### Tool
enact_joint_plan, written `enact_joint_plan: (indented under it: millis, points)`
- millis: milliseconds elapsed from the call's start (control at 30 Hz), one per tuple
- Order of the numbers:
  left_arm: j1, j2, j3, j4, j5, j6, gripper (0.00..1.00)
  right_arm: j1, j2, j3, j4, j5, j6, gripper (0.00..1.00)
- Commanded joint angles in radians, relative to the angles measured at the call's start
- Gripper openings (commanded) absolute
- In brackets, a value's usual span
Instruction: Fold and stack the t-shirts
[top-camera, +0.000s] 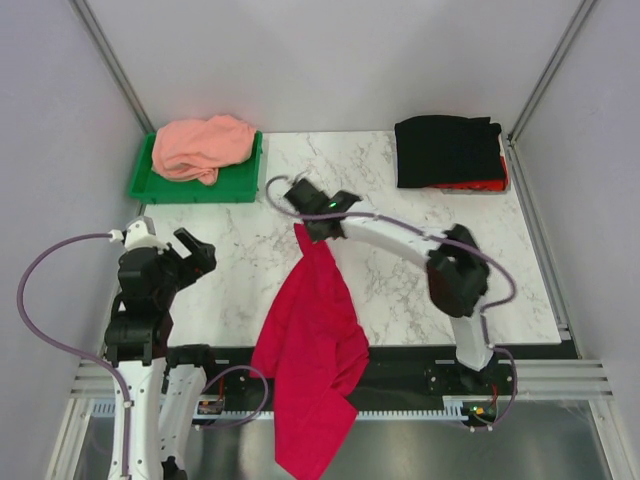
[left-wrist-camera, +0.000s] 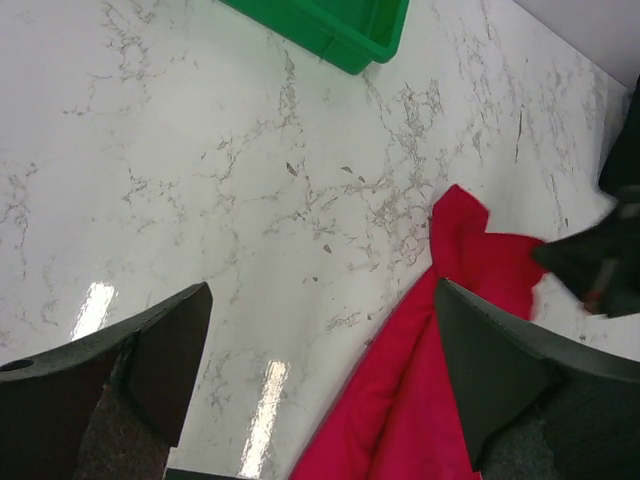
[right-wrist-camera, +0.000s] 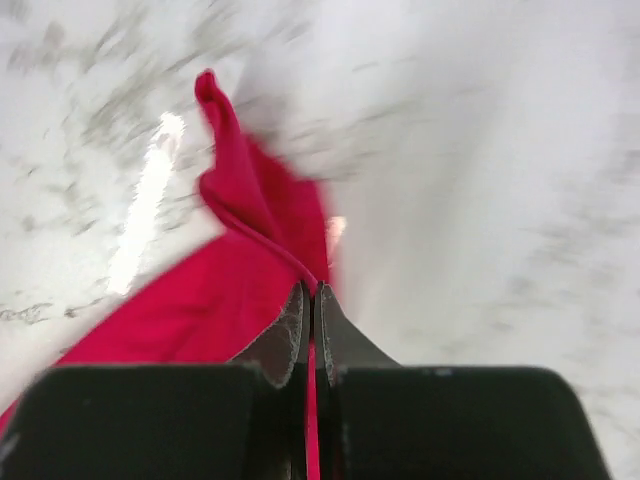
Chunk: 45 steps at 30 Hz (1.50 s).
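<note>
A crimson-red t-shirt (top-camera: 312, 340) lies stretched from the table's middle down over the near edge. My right gripper (top-camera: 308, 231) is shut on its upper end; in the right wrist view the cloth (right-wrist-camera: 230, 290) is pinched between the closed fingers (right-wrist-camera: 312, 300). My left gripper (top-camera: 192, 252) is open and empty at the left, above bare marble; its wrist view shows the red shirt (left-wrist-camera: 430, 390) beside the right finger. A salmon-pink t-shirt (top-camera: 200, 147) lies crumpled in the green tray (top-camera: 143, 184). A folded black t-shirt (top-camera: 446, 150) lies at the back right on a folded red one (top-camera: 480, 185).
The green tray's corner also shows in the left wrist view (left-wrist-camera: 350, 35). Grey walls and metal posts close in the table on three sides. The table's black near edge (top-camera: 420, 352) runs in front of the arm bases.
</note>
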Motion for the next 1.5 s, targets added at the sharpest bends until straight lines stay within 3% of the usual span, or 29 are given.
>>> enact_joint_plan:
  millis: [0,167,267,400,567,700,867,1000,1033,1167,1267,1467]
  points:
    - [-0.002,0.010,0.057,0.019,0.049,0.021,1.00,-0.112,-0.404,-0.031,-0.081,0.140,-0.001,0.00]
    - [-0.002,0.041,0.106,0.018,0.108,-0.008,0.97,-0.262,-0.774,-0.172,-0.121,0.255,0.039,0.00]
    - [-0.002,0.054,0.113,0.019,0.135,-0.026,0.95,-0.331,-0.901,-0.289,-0.125,0.304,0.061,0.00]
    - [-0.002,0.056,0.080,0.019,0.178,-0.038,0.94,-0.420,-0.965,-0.436,-0.107,0.240,0.067,0.00]
    - [-0.008,0.064,0.043,0.008,0.287,-0.045,0.91,-0.479,-0.926,-0.501,-0.101,0.214,0.082,0.00]
    - [-0.046,0.132,0.021,-0.012,0.321,-0.040,0.90,-0.589,-0.926,-0.539,-0.052,0.063,0.078,0.00]
    - [-0.277,0.286,-0.020,0.036,0.243,-0.103,0.84,-0.648,-0.969,-0.560,-0.032,-0.035,0.081,0.00]
    - [-0.657,0.461,0.027,0.149,0.035,-0.179,0.84,-0.648,-1.050,-0.661,-0.023,-0.112,0.165,0.00]
    - [-0.699,0.502,0.044,0.169,0.022,-0.178,0.84,-0.648,-1.072,-0.687,-0.020,-0.135,0.214,0.00]
    - [-0.781,0.817,0.153,0.203,-0.004,-0.150,0.81,-0.649,-1.268,-0.835,-0.024,-0.087,0.332,0.00]
    - [-0.825,0.935,0.158,0.243,-0.006,-0.147,0.77,-0.648,-1.313,-0.875,-0.027,-0.098,0.341,0.00]
    - [-0.899,1.027,0.100,0.298,0.008,-0.175,0.65,-0.649,-1.276,-0.890,-0.029,-0.123,0.332,0.00]
